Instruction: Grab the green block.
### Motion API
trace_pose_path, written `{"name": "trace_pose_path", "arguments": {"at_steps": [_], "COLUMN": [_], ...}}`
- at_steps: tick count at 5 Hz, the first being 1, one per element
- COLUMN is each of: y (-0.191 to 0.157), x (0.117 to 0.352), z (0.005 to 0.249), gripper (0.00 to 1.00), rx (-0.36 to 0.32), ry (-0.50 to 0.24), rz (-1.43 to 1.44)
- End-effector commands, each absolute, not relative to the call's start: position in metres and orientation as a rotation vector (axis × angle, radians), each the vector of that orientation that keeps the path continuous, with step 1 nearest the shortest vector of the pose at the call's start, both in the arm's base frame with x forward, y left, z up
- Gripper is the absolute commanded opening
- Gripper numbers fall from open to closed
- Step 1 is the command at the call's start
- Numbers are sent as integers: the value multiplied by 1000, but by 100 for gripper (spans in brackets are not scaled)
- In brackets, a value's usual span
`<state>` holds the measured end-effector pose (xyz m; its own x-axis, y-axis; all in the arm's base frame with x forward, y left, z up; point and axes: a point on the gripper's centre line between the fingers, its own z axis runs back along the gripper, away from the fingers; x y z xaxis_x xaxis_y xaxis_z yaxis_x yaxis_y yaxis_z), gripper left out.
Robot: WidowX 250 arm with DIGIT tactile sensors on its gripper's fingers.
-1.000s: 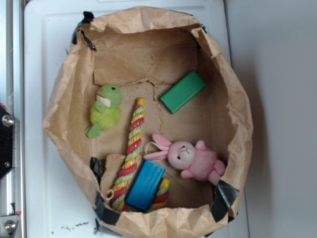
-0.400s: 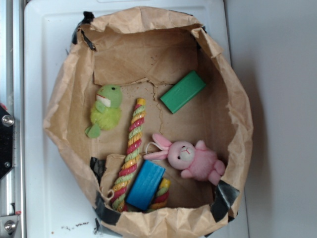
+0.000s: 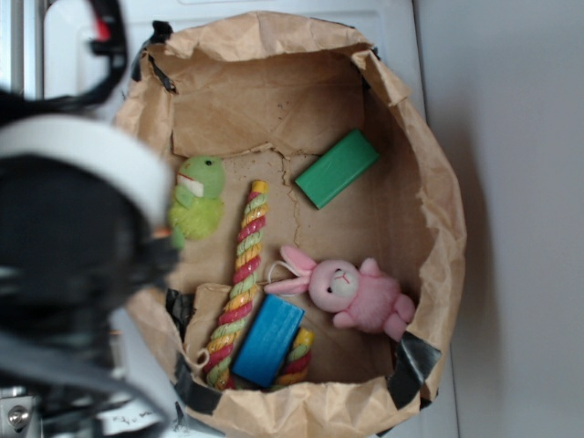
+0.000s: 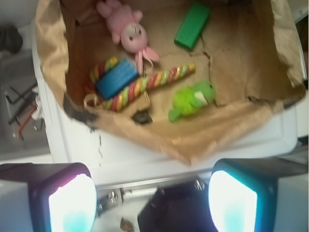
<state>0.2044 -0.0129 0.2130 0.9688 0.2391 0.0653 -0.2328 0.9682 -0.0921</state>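
The arm (image 3: 73, 274), absent from the exterior view a moment ago, is now swung in at left w/ gripper (image 4: 152, 200) fingers spread and empty, approach only begun; green block (image 3: 337, 168) lies untouched in the bag (image 3: 429, 228), far side.

Gripper (image 4: 152, 200) hangs outside a paper bag (image 4: 217, 133) of toys, its two fingers spread wide at the bottom of the frame.

Far ahead and slightly right of the fingers, the green block (image 4: 192, 25) lies flat by the bag's far wall. Left of it is a pink bunny (image 4: 128, 29); nearer, a blue block (image 4: 116, 78) rests on a striped rope (image 4: 145, 87). A green plush bird (image 4: 192, 99) sits closest, just inside the near rim.
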Motion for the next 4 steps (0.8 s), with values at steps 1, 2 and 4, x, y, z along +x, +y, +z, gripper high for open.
{"name": "trace_pose_path", "arguments": {"at_steps": [1,2,4], "y": [3,6,21], "x": [248,260,299], "z": [198,185,169], "gripper": [100,100,100], "rx": [-128,-164,-116], "ry": [-147,-174,-242], "rz": [279,281,318]}}
